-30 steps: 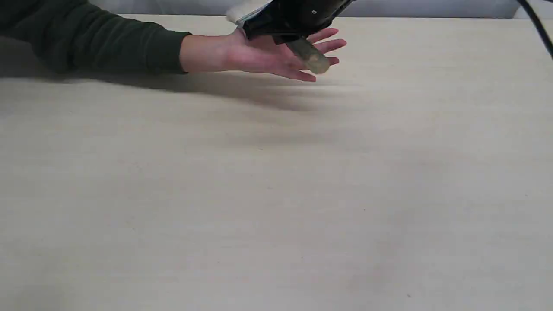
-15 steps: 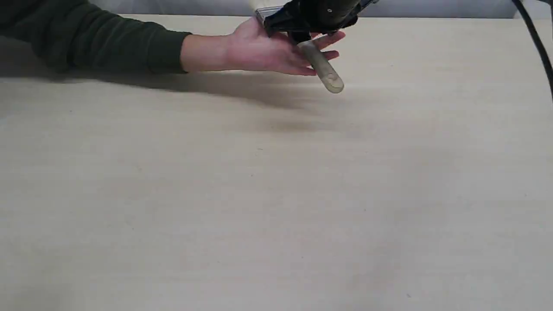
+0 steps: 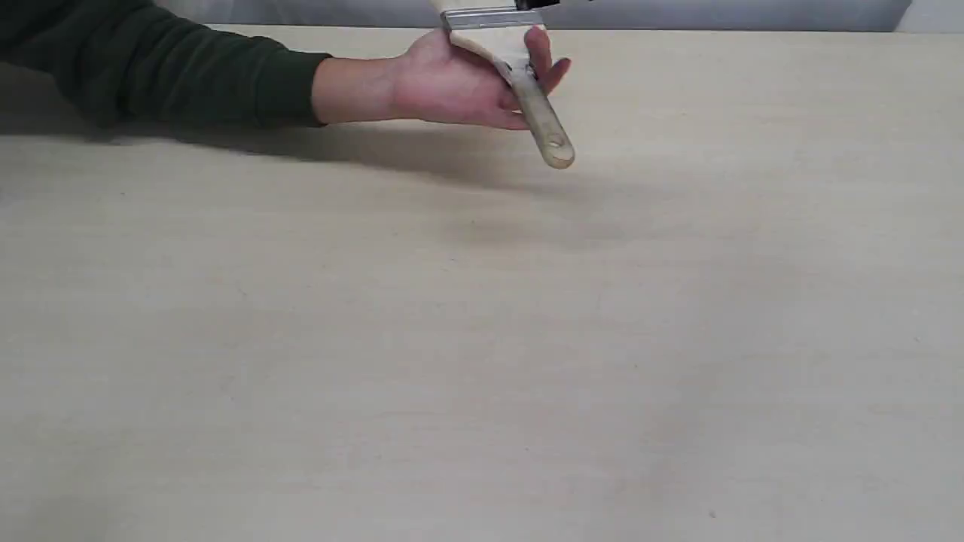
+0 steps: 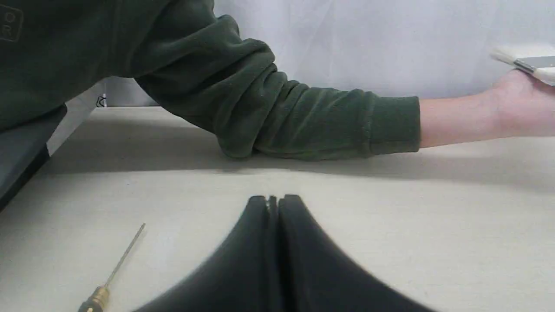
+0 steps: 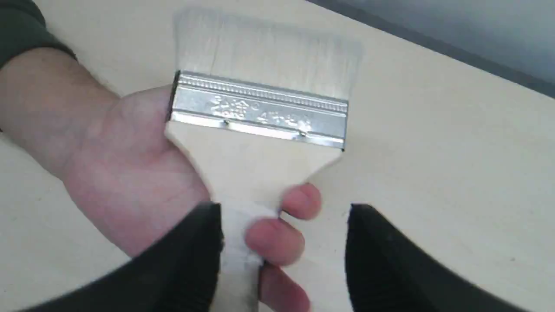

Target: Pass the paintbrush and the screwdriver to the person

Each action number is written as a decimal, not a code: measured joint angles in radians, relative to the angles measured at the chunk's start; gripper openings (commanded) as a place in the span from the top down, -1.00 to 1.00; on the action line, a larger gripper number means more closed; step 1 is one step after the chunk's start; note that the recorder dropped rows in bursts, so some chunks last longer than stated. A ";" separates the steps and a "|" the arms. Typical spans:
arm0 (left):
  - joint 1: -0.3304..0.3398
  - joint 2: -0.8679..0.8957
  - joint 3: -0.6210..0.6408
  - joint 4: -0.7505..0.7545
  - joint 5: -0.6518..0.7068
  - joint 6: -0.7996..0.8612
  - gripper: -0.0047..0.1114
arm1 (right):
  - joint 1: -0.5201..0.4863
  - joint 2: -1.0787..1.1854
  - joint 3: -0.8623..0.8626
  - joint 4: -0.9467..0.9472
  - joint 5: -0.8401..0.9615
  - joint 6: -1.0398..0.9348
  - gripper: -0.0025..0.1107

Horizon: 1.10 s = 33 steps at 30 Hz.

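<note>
1. Silver-shafted screwdriver (image 4: 100,295) lies on the table (image 4: 390,225) beside my left gripper (image 4: 273,201), its jaws pressed together.
2. The person's hand (image 3: 452,83) grips the paintbrush (image 3: 536,117).
3. My right gripper (image 5: 286,209) gapes wide; I'd back it straight off, touching nothing.

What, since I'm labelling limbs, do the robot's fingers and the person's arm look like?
The left gripper and right gripper have smooth black fingers curving to rounded tips; no cables or markings show. The person's hand is bare and light-skinned, the sleeve dark green and fleecy with a banded cuff.
</note>
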 measured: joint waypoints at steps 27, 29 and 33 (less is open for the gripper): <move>0.000 0.000 0.000 0.000 0.000 0.000 0.92 | 0.057 -0.769 0.884 0.050 -0.388 -0.013 0.88; 0.000 0.000 0.000 0.000 0.000 0.000 0.92 | 0.083 -0.805 0.928 0.050 -0.413 -0.014 0.88; 0.000 0.000 0.000 0.000 0.000 0.000 0.92 | 0.145 -0.883 1.031 0.050 -0.465 -0.014 0.88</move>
